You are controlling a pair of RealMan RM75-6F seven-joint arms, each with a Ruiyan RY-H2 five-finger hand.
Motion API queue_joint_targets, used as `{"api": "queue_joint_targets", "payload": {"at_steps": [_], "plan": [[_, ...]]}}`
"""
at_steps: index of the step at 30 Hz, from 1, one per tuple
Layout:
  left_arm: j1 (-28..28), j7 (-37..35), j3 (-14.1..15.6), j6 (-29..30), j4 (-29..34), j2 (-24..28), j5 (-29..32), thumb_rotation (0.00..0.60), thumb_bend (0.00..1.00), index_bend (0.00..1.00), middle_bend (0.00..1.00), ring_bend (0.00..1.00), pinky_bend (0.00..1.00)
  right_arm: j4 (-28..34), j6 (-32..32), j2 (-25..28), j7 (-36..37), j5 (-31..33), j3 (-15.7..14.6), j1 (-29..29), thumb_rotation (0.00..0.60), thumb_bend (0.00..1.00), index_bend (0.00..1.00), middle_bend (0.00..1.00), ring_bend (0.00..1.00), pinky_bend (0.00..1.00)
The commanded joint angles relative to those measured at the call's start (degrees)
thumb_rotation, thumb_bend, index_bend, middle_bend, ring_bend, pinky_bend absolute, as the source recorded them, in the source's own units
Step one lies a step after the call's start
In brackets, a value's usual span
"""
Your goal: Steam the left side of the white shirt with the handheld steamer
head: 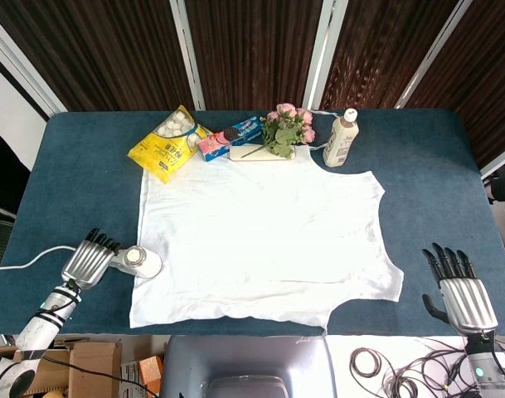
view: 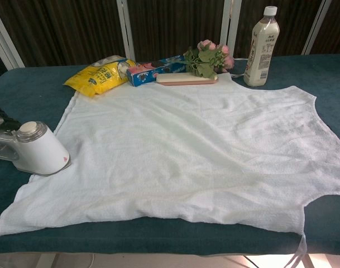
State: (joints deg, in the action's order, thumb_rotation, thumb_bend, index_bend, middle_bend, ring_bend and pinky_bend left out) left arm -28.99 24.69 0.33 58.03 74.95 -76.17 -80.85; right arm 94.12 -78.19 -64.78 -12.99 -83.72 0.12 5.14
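Observation:
The white shirt (head: 260,240) lies spread flat across the blue table (head: 86,166); it fills the chest view too (view: 192,151). A white handheld steamer (head: 142,262) stands at the shirt's left edge, its head just on the cloth (view: 40,149). My left hand (head: 88,261) lies over the steamer's handle with fingers curled down around it; the chest view shows only a silver sliver of it at the left border. My right hand (head: 458,292) hovers over the table's near right corner, fingers spread and holding nothing.
Along the far edge sit a yellow snack bag (head: 165,145), a blue packet (head: 231,137), pink flowers on a board (head: 284,133) and a milky bottle (head: 341,138). The steamer's white cord (head: 32,257) trails left. Boxes and cables lie below the table's near edge.

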Motion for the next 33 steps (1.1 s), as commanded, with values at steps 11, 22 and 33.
{"api": "queue_joint_targets", "payload": {"at_steps": [11, 22, 33], "plan": [[-0.9, -5.4, 1.1, -1.6, -2.7, -0.7, -1.9, 0.6, 0.33, 0.48, 0.45, 0.39, 0.4, -0.1, -0.2, -0.1, -0.1, 0.4, 0.2, -0.1, 0.6, 0.31, 0.0, 0.0, 0.0, 0.02], [-1.6, -15.2, 3.1, -2.3, -7.7, -2.0, -5.9, 0.6, 0.39, 0.62, 0.56, 0.48, 0.46, -0.1, -0.5, 0.0, 0.1, 0.1, 0.1, -0.2, 0.6, 0.31, 0.0, 0.0, 0.0, 0.02], [-2.6, -30.9, 6.0, -0.2, -15.1, -4.6, -12.5, 0.6, 0.52, 0.92, 0.83, 0.75, 0.68, -0.1, -0.5, 0.0, 0.2, 0.2, 0.1, -0.3, 0.6, 0.31, 0.0, 0.0, 0.0, 0.02]]}}
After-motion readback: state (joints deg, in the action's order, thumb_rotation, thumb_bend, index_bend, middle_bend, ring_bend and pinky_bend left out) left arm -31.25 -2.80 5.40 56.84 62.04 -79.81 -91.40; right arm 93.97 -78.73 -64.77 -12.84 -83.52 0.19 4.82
